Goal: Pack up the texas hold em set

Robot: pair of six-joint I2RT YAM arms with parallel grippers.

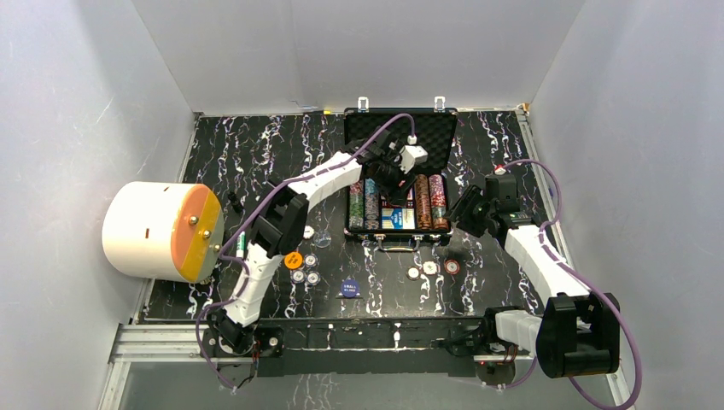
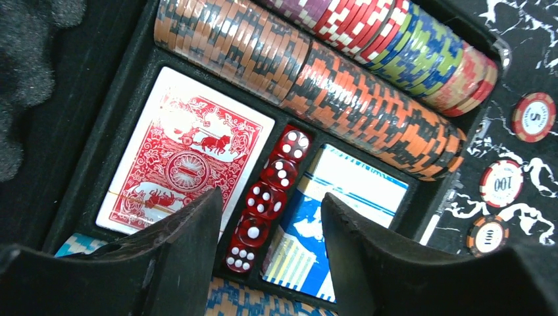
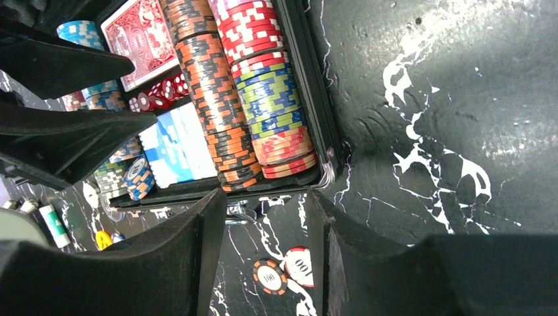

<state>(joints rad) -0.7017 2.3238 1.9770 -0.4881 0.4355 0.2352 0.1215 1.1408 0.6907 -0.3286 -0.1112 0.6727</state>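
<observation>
Case [image 1: 437, 141] lies open at the table's far side, with chip rows, decks and dice [image 2: 271, 191] seated inside. Left gripper [image 1: 394, 184] hangs over the dice slot, jaws parted and empty. Right gripper [image 3: 263, 204] is near the case front, also parted and empty. Step judged: loading. Loose chips [image 1: 431, 268] lie on the table before the case. Collecting them next calls for a low, edgewise pinch.

Left arm [image 1: 320, 181] and right arm [image 1: 540, 256] were white shells over black joint housings, purple cable [image 1: 382, 126] looped along each, white block [image 1: 413, 156] sat at left wrist, bulky black housing [image 1: 574, 337] near right base, left pincer [image 2: 270, 204] and right pincer [image 3: 266, 201] had matte black wedge fingers
</observation>
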